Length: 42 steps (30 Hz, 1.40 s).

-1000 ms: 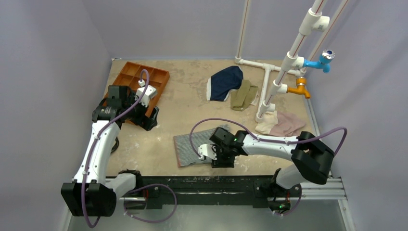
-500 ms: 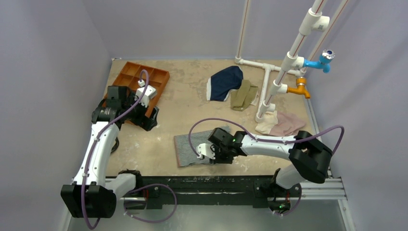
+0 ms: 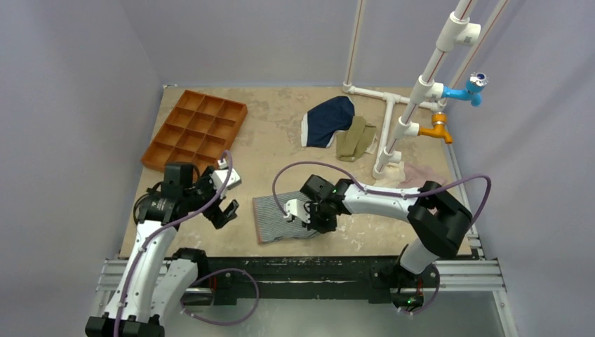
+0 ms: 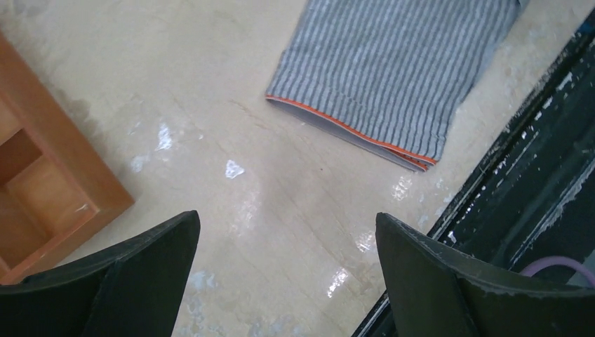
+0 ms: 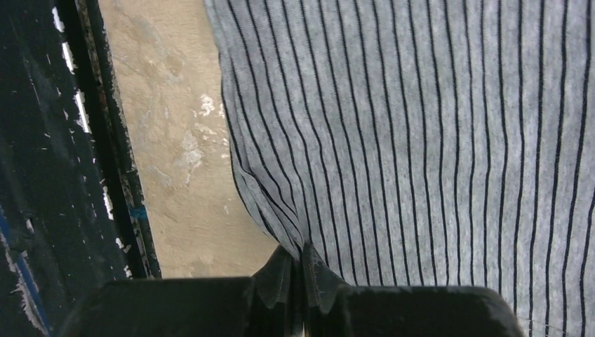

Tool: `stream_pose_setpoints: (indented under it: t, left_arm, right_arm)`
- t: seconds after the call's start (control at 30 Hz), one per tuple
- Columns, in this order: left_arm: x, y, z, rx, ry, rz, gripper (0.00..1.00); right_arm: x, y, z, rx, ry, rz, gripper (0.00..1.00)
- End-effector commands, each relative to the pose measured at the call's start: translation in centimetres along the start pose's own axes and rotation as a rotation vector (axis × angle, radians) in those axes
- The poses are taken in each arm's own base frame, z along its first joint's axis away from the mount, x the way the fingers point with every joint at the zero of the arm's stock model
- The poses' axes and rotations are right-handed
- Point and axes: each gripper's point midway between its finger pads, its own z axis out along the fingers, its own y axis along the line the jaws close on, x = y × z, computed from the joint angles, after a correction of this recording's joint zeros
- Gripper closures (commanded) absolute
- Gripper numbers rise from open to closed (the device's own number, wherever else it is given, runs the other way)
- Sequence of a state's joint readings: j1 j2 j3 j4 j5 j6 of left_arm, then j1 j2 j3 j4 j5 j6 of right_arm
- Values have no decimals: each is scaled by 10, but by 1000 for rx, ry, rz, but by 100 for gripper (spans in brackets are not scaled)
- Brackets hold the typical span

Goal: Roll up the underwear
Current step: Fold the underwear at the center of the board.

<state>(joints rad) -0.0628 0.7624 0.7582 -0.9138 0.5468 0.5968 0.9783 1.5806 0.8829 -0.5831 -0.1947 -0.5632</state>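
— What do we have in the tray (image 3: 196,130)?
— We see only bare wood in its compartments. The left gripper (image 3: 226,213) has come off it and hangs with fingers spread wide, near the underwear (image 3: 270,217), which lies by the table's (image 3: 273,151) near edge.
— And the right gripper (image 5: 302,270)?
— Pinched on a fold of the stripes, and it has crept leftward. From above it hides the cloth's right part from us.

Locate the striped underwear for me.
In the top view the underwear lies at the front edge of the table, between the open left gripper and the right gripper, which pinches its right side.
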Motion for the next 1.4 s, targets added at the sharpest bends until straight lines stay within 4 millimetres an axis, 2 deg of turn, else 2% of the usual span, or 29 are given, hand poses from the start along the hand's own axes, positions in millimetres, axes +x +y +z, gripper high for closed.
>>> stream_pose_setpoints:
  t: [0.0,0.3,0.33,0.37,0.63,0.9,1.1,1.37]
  left_arm:
    - [4,-22,13,88,-12,206,5]
    - [-3,-63,48,245,36,408,12]
    - [-14,-63,55,235,6,444,12]
    - [-5,-73,56,270,49,467,14]
    - [2,-100,78,281,86,670,20]
    - [17,-118,100,299,144,821,23]
    - [31,-123,107,306,185,894,34]
    - [45,-127,111,323,231,925,39]
  right_arm:
    - [-16,-7,-13,-114,-73,37,100]
    - [-18,-27,-14,-188,-107,113,100]
    - [-17,-30,-14,-193,-110,124,100]
    - [-18,-33,-14,-196,-115,133,100]
    - [-22,-53,-14,-215,-141,210,100]
    - [-22,-56,-11,-214,-132,232,100]
    - [-19,-57,-8,-214,-117,242,100]
    - [-17,-58,-8,-207,-105,243,100]
